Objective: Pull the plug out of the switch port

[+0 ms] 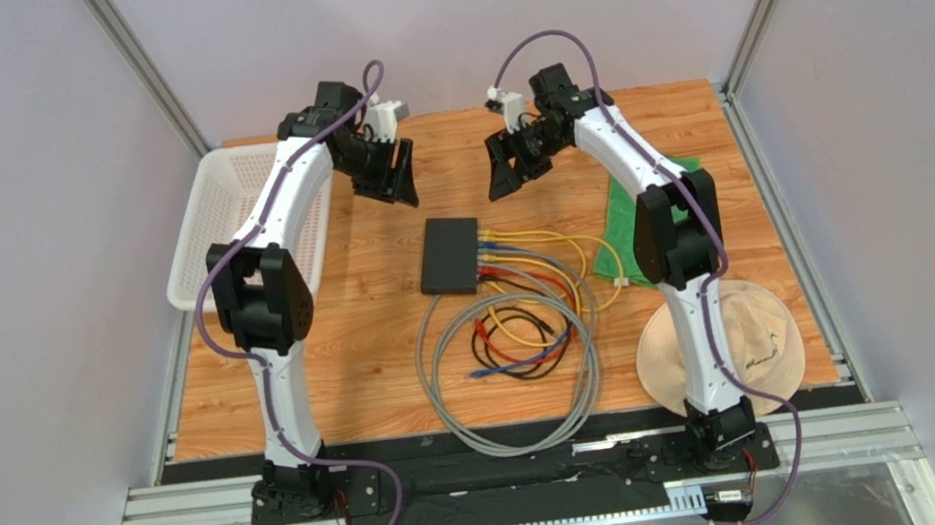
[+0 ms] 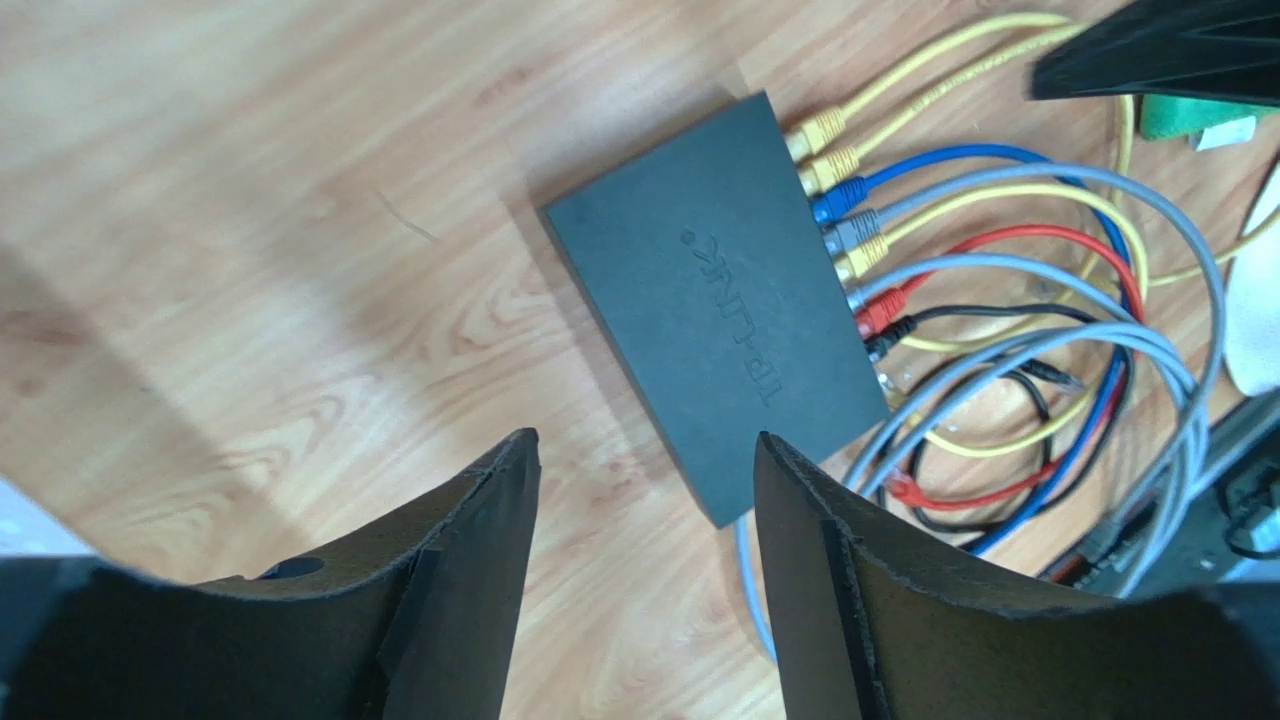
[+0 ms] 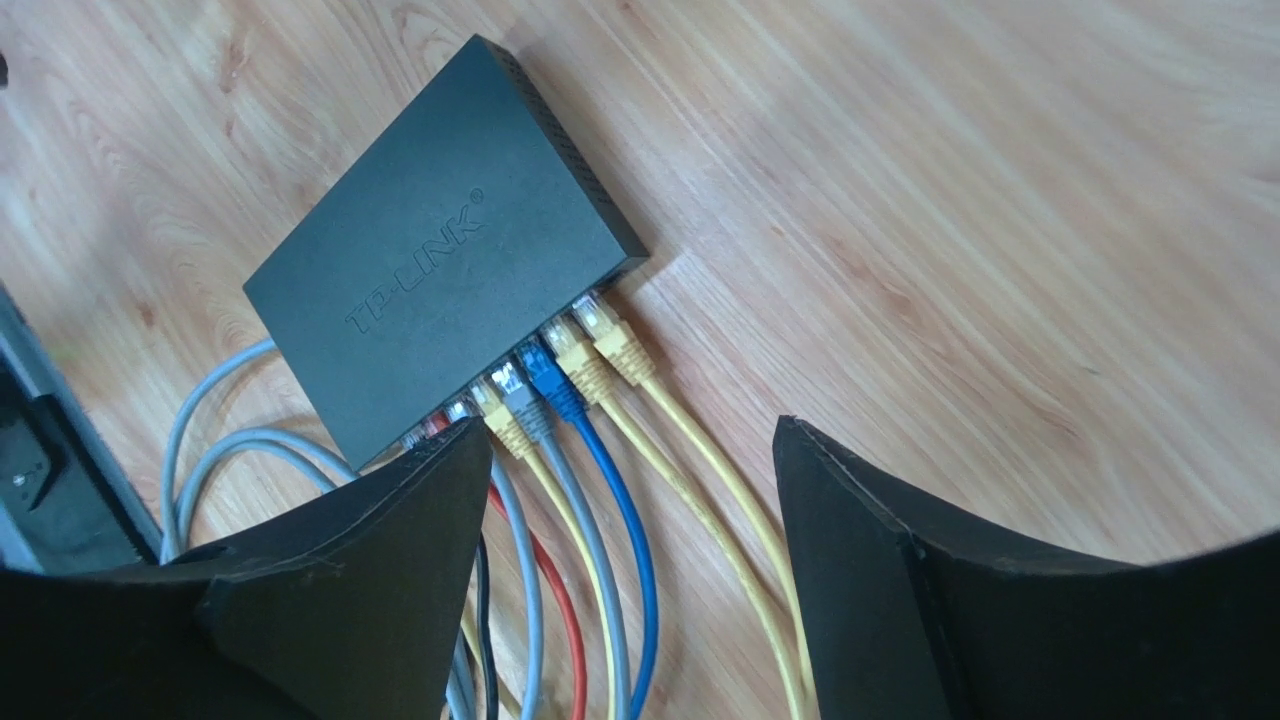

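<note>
On wooden table (image 1: 310, 365), centre: switch (image 1: 450, 254) flat, cables (image 1: 510, 338) fanning from right edge. Overhead shows white basket (image 1: 224, 227) at left. Wrist views alone show coloured plugs (image 3: 556, 368) seated in ports, TP-LINK lettering. Beyond switch hover left gripper (image 1: 391, 178), right gripper (image 1: 508, 169), jaws spread, empty. Hat (image 1: 754, 333), green cloth (image 1: 626, 235) at right. Pale walls (image 1: 17, 200) around.

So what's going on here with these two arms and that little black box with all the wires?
Two robot arms are set to unplug a cable, but nothing is held yet. The left gripper and the right gripper are both open, raised over the table on the far side of the switch. The switch lies flat mid-table. The yellow, blue, grey and red plugs sit in its ports, and the cables coil toward the arms' bases. Neither gripper touches anything.
</note>
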Action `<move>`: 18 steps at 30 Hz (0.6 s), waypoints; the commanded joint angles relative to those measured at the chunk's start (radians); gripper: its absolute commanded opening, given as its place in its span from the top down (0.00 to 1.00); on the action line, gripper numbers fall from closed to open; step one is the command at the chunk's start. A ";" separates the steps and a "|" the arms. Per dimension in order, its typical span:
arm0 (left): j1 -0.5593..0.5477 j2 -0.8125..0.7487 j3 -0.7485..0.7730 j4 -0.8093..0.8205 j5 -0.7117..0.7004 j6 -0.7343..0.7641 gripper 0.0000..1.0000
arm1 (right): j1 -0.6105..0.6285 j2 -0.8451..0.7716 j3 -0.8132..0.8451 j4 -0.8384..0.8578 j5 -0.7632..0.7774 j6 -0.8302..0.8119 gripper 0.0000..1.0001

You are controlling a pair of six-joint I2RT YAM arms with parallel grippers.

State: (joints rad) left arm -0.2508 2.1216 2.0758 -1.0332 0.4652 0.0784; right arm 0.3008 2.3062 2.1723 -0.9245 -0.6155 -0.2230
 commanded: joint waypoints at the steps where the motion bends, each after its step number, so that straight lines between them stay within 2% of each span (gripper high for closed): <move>1: -0.001 -0.014 -0.063 -0.034 0.029 -0.013 0.35 | 0.004 0.056 -0.003 0.128 -0.150 0.062 0.28; 8: 0.005 0.092 -0.028 -0.025 0.101 0.009 0.36 | 0.004 0.170 0.054 0.164 -0.262 0.093 0.33; 18: 0.002 0.187 0.001 -0.042 0.145 0.033 0.40 | 0.032 0.194 -0.002 0.136 -0.260 0.030 0.45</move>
State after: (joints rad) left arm -0.2481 2.2959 2.0357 -1.0649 0.5755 0.0772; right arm 0.3157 2.5023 2.1777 -0.8047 -0.8379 -0.1562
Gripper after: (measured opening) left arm 0.612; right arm 0.564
